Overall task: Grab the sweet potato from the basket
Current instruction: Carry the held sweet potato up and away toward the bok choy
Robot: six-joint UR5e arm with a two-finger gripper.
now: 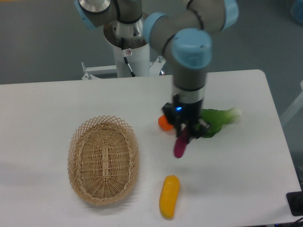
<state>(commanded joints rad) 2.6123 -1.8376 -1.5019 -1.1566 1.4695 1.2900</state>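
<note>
- Hanging over the white worktop [57, 104], the arm's fingers [185, 134] are clamped on the sweet potato [180, 144], pinching its upper end so the magenta body dangles nearly upright below them.
- That sweet potato is outside the basket [78, 142], off to its right; I cannot tell whether its lower tip touches the worktop.
- The basket itself, an oval of light tan wicker with a lacy openwork rim, sits on the left half of the worktop, and its woven floor shows bare from rim to rim.
- A yellow-orange oblong vegetable [169, 196] lies on the worktop near the front edge, just right of the basket and below the held sweet potato, apart from both.
- A short orange chunk [164, 123] rests just left of the wrist, partly hidden behind it.
- A green leafy vegetable with a pale stalk end [221, 119] lies to the right of the fingers, close beside them.
</note>
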